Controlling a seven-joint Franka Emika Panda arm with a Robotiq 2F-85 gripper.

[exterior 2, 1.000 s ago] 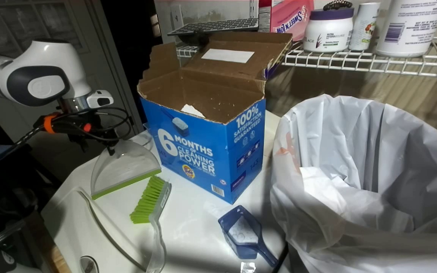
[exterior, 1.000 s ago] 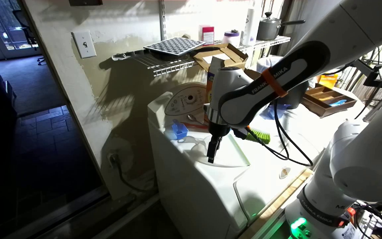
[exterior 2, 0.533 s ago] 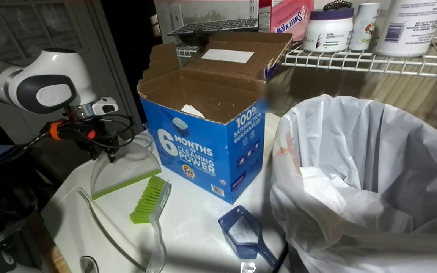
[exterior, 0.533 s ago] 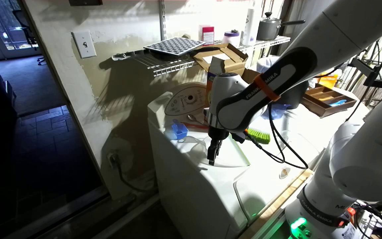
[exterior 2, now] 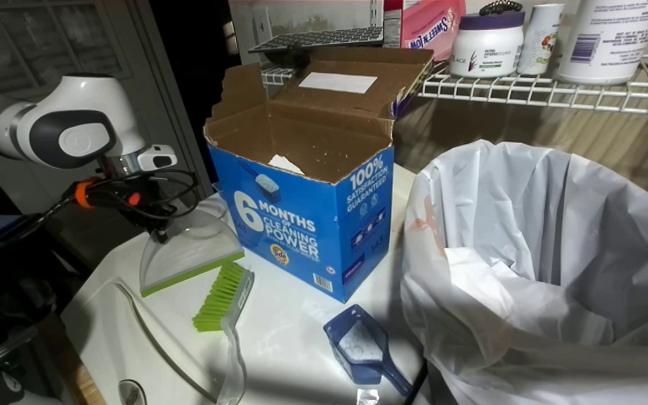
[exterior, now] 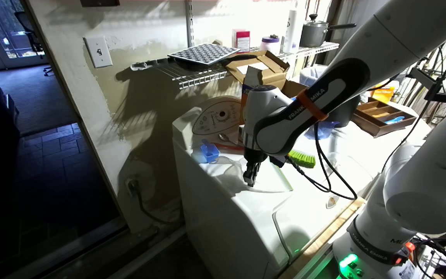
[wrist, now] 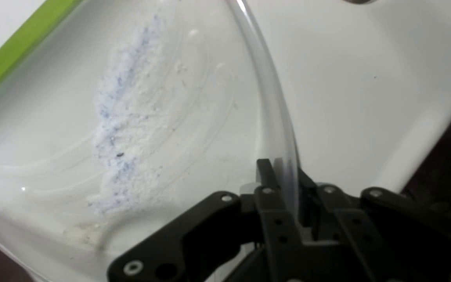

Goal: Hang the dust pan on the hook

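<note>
Appliance top (exterior 2: 284, 337), gripper (wrist: 283, 167) pinching dust pan (exterior 2: 194, 252), margin (wrist: 350, 102) before edge (wrist: 426, 145)

Robot arm (exterior: 335, 84), jaws pointing down at dust pan (exterior: 270, 179), green brush (exterior: 302, 159)

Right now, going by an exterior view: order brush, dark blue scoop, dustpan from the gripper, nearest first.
In an exterior view, from the gripper:
1. Dustpan: gripped at the rim.
2. Brush: on the dustpan's green-edged side.
3. Dark blue scoop: beyond the brush, toward picture right.
</note>
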